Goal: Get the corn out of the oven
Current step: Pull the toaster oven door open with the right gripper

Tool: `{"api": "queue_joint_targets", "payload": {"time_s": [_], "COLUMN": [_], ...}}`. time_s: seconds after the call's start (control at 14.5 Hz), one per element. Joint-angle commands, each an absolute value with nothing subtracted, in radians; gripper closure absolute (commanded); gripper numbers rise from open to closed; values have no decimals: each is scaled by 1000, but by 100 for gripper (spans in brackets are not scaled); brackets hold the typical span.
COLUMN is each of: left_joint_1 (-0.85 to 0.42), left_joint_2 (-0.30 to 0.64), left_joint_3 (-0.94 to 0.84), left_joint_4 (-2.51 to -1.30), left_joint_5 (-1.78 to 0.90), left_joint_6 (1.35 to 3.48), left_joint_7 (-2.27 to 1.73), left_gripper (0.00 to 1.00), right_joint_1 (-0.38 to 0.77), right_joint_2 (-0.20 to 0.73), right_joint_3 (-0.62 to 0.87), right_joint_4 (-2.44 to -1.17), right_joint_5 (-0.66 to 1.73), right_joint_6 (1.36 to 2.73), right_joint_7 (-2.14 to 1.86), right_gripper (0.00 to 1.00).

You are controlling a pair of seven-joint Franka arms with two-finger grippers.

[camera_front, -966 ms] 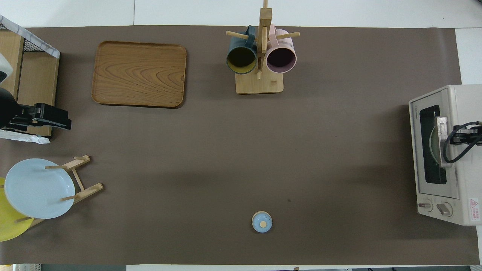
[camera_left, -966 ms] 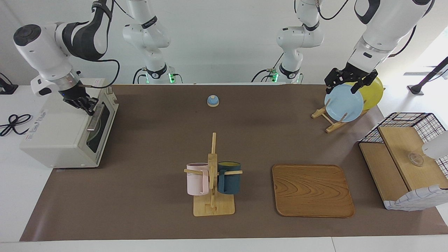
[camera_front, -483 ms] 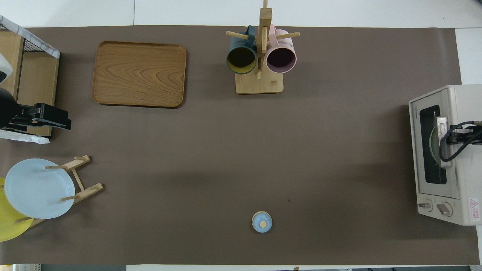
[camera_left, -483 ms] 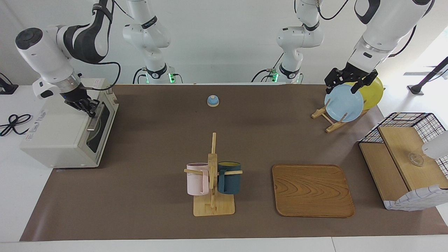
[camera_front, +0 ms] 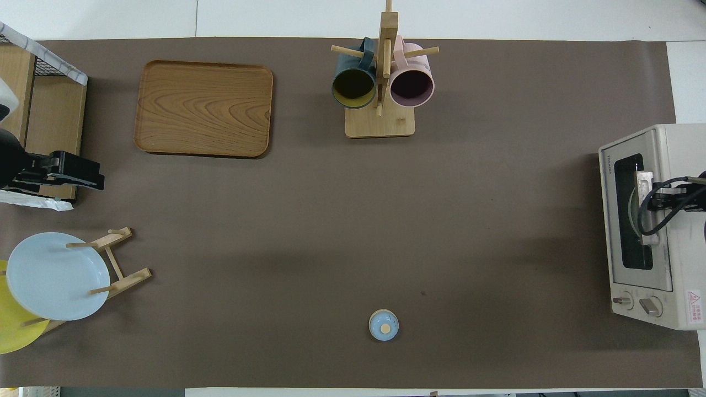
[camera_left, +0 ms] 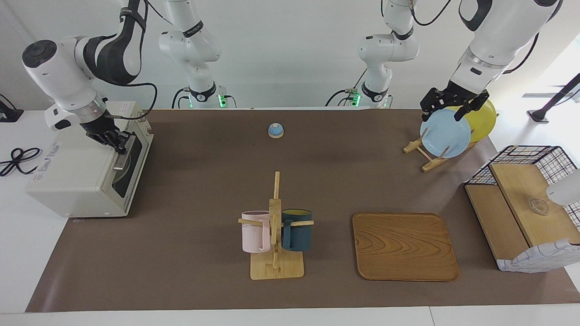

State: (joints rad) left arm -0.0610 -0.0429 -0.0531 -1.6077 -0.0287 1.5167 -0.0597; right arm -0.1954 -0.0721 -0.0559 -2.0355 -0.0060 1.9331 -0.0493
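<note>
The cream-white oven point(camera_left: 77, 176) point(camera_front: 681, 264) stands at the right arm's end of the table, its dark glass door facing the table's middle and all but closed. The corn is hidden; only a pale round shape shows through the glass. My right gripper point(camera_left: 118, 141) point(camera_front: 655, 202) is shut and reaches over the oven's top, fingertips at the silver bar handle point(camera_left: 122, 158) point(camera_front: 643, 182). Whether they clasp the bar I cannot tell. My left gripper point(camera_left: 446, 111) point(camera_front: 83, 175) hangs open and empty above the plate rack, and that arm waits.
A blue plate point(camera_left: 445, 133) and a yellow plate point(camera_left: 485, 118) lean in a wooden rack. A wire-and-wood basket shelf point(camera_left: 521, 203) stands beside them. A wooden tray point(camera_left: 403, 246), a mug tree point(camera_left: 275, 226) with two mugs and a small blue bell point(camera_left: 276, 130) sit mid-table.
My right gripper has barely moved, sinking slightly at the oven's handle. The door has hardly moved. The left arm has stayed still.
</note>
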Motion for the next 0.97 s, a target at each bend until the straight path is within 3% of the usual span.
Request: {"api": "queue_joint_targets", "payload": {"time_s": [0.0,0.55,0.9], "left_joint_1": [-51,-51,-51], "left_joint_2": [-66,-66,-66], "left_joint_3": [-61,-61,-61], "left_joint_4": [-1632,-1632,-1632], "left_joint_5": [-11,-11,-11], "left_joint_6": [1516,1516,1516], "left_joint_7": [-52,-52,-52], "left_gripper": [0,0,0], "right_joint_1": [-164,-84,-34], "right_joint_2": [-20,77,83], "right_joint_3": [-49,-49,-48], "right_joint_4": [-2068,-2083,-2158], "right_joint_5": [17,18,17], "right_joint_6": [2029,2155,2276], "right_joint_7": [-35,-9,29], "right_gripper": [100,100,100]}}
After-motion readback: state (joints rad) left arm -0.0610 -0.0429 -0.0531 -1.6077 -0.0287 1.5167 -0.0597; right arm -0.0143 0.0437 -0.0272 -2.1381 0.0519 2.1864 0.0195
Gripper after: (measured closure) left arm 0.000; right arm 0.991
